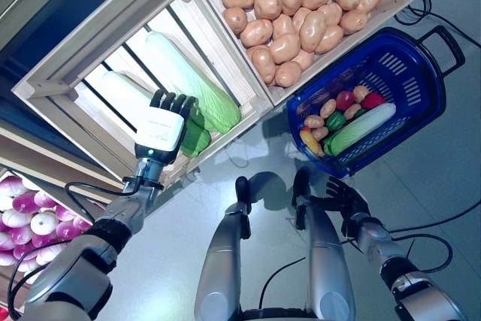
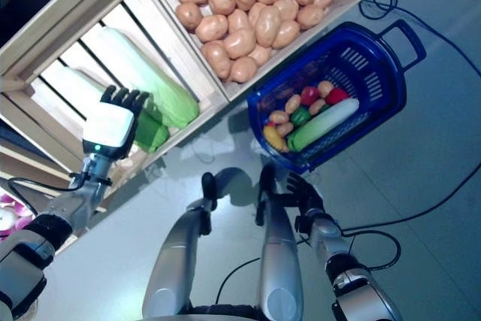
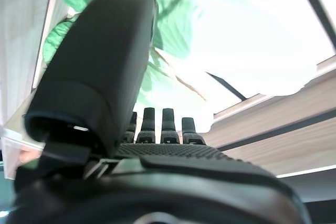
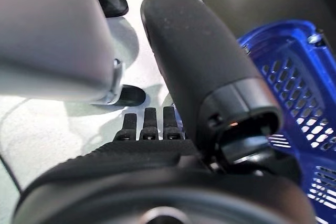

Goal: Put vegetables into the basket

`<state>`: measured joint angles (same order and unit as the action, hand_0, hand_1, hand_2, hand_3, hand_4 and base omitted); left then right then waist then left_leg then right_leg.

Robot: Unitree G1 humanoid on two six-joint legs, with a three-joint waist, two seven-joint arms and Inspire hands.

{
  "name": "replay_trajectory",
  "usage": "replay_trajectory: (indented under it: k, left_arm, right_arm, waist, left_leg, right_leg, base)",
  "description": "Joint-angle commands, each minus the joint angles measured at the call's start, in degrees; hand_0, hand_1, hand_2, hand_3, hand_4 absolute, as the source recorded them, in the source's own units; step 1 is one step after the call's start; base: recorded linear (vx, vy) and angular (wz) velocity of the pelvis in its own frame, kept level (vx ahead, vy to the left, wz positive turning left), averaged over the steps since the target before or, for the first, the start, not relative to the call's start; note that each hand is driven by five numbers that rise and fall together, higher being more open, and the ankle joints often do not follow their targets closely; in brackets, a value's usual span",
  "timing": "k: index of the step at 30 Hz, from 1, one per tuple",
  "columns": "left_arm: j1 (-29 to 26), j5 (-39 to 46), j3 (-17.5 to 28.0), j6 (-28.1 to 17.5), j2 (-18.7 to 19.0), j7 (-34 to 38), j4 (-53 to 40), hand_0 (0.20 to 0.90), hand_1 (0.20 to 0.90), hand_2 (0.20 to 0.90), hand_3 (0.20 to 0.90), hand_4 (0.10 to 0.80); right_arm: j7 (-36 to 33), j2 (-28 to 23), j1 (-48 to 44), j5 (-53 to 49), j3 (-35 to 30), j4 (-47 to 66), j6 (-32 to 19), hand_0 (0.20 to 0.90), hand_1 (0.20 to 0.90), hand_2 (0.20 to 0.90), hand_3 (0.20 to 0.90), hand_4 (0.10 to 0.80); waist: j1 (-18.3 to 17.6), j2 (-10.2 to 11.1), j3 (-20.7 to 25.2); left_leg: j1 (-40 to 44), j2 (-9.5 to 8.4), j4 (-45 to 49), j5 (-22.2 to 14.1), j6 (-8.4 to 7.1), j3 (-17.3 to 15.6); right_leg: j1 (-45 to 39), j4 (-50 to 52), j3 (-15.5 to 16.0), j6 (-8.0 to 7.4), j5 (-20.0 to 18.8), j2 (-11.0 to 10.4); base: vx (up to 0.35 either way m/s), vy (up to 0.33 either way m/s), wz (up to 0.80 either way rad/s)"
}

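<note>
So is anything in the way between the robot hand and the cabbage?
Nothing visible. The left robot hand is already at the leafy end of the cabbage in the wooden crate, fingers open, with only air between them.

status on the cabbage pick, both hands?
Left hand open, fingers at the leafy green end of a long napa cabbage in the slatted wooden crate. Right hand open, idle, low beside the blue plastic basket, already holding vegetables. Nothing blocking.

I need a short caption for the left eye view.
Left hand reaches toward cabbages in crate; blue basket already holds vegetables.
</note>
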<state>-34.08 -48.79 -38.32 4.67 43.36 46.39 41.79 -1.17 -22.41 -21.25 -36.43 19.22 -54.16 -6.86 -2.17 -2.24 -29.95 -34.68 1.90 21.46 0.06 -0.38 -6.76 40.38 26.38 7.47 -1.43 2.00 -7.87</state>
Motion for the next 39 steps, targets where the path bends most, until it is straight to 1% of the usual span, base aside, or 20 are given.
replay_trajectory:
  k: [1,4,9,11,14,17,19,23,27,29,33,37,39]
  left_arm:
    - [-3.6,-1.9,3.0,2.2,3.5,5.4,-0.7,0.900,0.900,0.900,0.900,0.800]
    - [-5.2,-2.0,2.1,2.3,4.7,4.1,-0.7,0.900,0.900,0.900,0.900,0.800]
    - [-7.4,-2.5,0.8,2.1,5.8,1.4,0.4,0.900,0.900,0.900,0.900,0.800]
    - [-7.7,-2.0,0.6,2.8,6.3,1.2,0.5,0.900,0.900,0.900,0.900,0.800]
    - [-7.7,-0.9,0.9,2.4,6.7,-0.4,0.8,0.900,0.900,0.900,0.900,0.800]
    - [-6.2,-0.4,1.7,1.8,6.4,-2.2,0.7,0.900,0.900,0.900,0.900,0.800]
    - [-5.4,-1.1,1.4,1.2,6.0,-4.1,1.0,0.900,0.900,0.900,0.900,0.800]
    - [-3.0,0.1,2.2,2.4,5.5,-3.4,0.9,0.900,0.900,0.900,0.900,0.800]
    - [-1.6,1.8,3.0,1.9,5.7,-2.5,1.1,0.900,0.900,0.900,0.900,0.800]
    - [0.2,1.9,4.3,1.8,5.7,-0.8,-0.2,0.900,0.900,0.900,0.900,0.800]
    - [1.5,2.4,5.4,2.1,6.0,1.2,-2.9,0.900,0.900,0.900,0.900,0.800]
    - [2.7,1.9,7.0,1.9,7.9,2.7,-8.6,0.900,0.900,0.900,0.900,0.800]
    - [3.0,1.3,7.5,1.8,8.3,2.5,-9.7,0.900,0.900,0.900,0.900,0.800]
  right_arm:
    - [-1.1,-3.6,0.6,-0.8,1.1,2.7,-1.3,0.900,0.900,0.900,0.900,0.800]
    - [-1.2,-4.0,-0.1,-1.2,0.9,2.5,-1.6,0.900,0.900,0.900,0.900,0.800]
    - [-0.8,-4.4,-1.3,-0.7,0.9,2.3,-1.9,0.900,0.900,0.900,0.900,0.800]
    - [-1.5,-4.5,-1.5,0.3,1.0,2.7,-2.3,0.900,0.900,0.900,0.900,0.800]
    - [-1.8,-4.7,-1.7,0.5,1.1,3.2,-2.3,0.900,0.900,0.900,0.900,0.800]
    - [-2.2,-4.7,-1.8,0.7,1.0,3.7,-2.0,0.900,0.900,0.900,0.900,0.800]
    - [-1.8,-4.8,-2.0,1.2,0.7,3.1,-2.0,0.900,0.900,0.900,0.900,0.800]
    - [-1.9,-5.1,-2.4,1.2,0.6,3.1,-1.2,0.900,0.900,0.900,0.900,0.800]
    - [-1.6,-5.4,-2.2,1.0,0.4,2.6,-1.3,0.900,0.900,0.900,0.900,0.800]
    - [-1.8,-5.0,-1.6,1.2,0.4,3.0,-1.6,0.900,0.900,0.900,0.900,0.800]
    - [-1.9,-5.0,-0.9,1.3,0.4,3.2,-2.0,0.900,0.900,0.900,0.900,0.800]
    - [-2.4,-4.7,0.3,1.1,-0.1,3.8,-2.4,0.900,0.900,0.900,0.900,0.800]
    - [-2.5,-4.6,0.4,1.2,-0.2,4.1,-2.3,0.900,0.900,0.900,0.900,0.800]
  waist:
    - [-0.4,-0.3,0.2]
    - [-0.8,-0.4,0.2]
    - [-1.1,-0.6,0.2]
    - [-1.0,-0.6,0.2]
    - [-0.9,-0.7,0.2]
    - [-0.6,-0.8,0.2]
    - [-0.4,-0.8,0.2]
    - [0.0,-0.9,0.2]
    - [0.3,-0.9,0.2]
    - [0.6,-0.8,0.2]
    - [1.0,-0.8,0.2]
    - [1.9,-1.2,0.2]
    - [2.0,-1.2,0.2]
  left_leg:
    - [-4.0,0.22,4.2,-0.7,-2.72,-0.1]
    - [-4.6,0.55,4.4,-0.6,-2.86,-0.3]
    - [-5.1,0.48,4.6,-0.6,-2.79,-0.6]
    - [-5.1,0.41,4.6,-0.8,-2.81,-0.6]
    - [-5.1,0.31,4.6,-0.8,-2.84,-0.5]
    - [-5.0,0.16,4.3,-0.7,-2.76,-0.4]
    - [-4.8,0.08,4.3,-0.8,-2.78,-0.3]
    - [-5.0,0.17,3.9,-0.5,-2.71,-0.3]
    - [-5.4,0.23,4.1,-0.5,-2.74,-0.2]
    - [-5.7,0.26,3.9,-0.4,-2.77,0.0]
    - [-5.8,0.13,3.4,-0.3,-2.75,0.2]
    - [-5.8,-0.48,3.0,-0.3,-2.65,0.7]
    - [-5.9,-0.57,3.0,-0.4,-2.60,0.8]
  right_leg:
    - [-3.3,-1.4,-0.8,-1.62,0.0,-0.7]
    - [-2.6,-1.4,-1.0,-1.52,0.0,-0.7]
    - [-2.0,-1.4,-1.1,-1.35,-0.2,-0.8]
    - [-1.9,-1.5,-1.0,-1.37,-0.1,-0.8]
    - [-1.8,-1.2,-0.7,-1.45,-0.1,-0.9]
    - [-1.8,-1.3,-0.4,-1.51,-0.2,-1.0]
    - [-1.9,-1.3,-0.1,-1.57,-0.2,-1.1]
    - [-1.7,-1.3,0.1,-1.61,-0.2,-1.0]
    - [-1.4,-1.1,0.3,-1.54,-0.1,-1.0]
    - [-1.3,-1.5,0.5,-1.55,-0.3,-1.0]
    - [-1.2,-1.8,0.7,-1.56,-0.3,-1.0]
    - [-1.2,-2.0,1.4,-1.71,-0.3,-1.3]
    - [-1.2,-2.1,1.6,-1.70,-0.3,-1.4]
  base:
    - [0.039,0.025,-0.05]
    - [0.034,0.024,-0.01]
    - [0.000,0.000,0.00]
    - [0.000,0.000,0.00]
    - [0.000,0.000,0.00]
    - [-0.006,-0.006,0.04]
    - [0.000,-0.007,0.04]
    - [0.000,0.000,0.00]
    - [0.000,-0.008,0.00]
    - [0.001,-0.033,0.03]
    - [0.001,-0.005,0.01]
    - [0.003,-0.026,0.07]
    - [-0.008,-0.028,0.06]
